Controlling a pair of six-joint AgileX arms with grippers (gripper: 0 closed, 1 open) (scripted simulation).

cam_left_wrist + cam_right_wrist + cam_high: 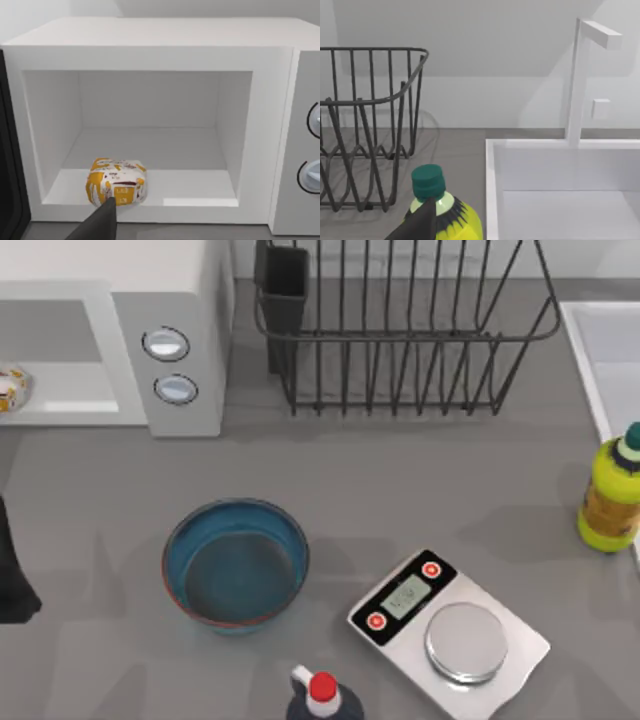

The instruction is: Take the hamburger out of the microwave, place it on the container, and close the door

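Left arm [14,570]: a dark link enters at the left edge of the top view, low over the left side of the desk, in front of the microwave [170,350] opening. Left end effector [100,222]: in the left wrist view, one dark fingertip [102,220] rises from the lower edge, its tip overlapping the front of the hamburger [117,181]; contact cannot be confirmed. Finger spacing not determinable.

Right end effector [420,225]: in the right wrist view, one dark fingertip [422,222] sits in front of the yellow-green bottle [447,215]. Finger spacing not determinable.
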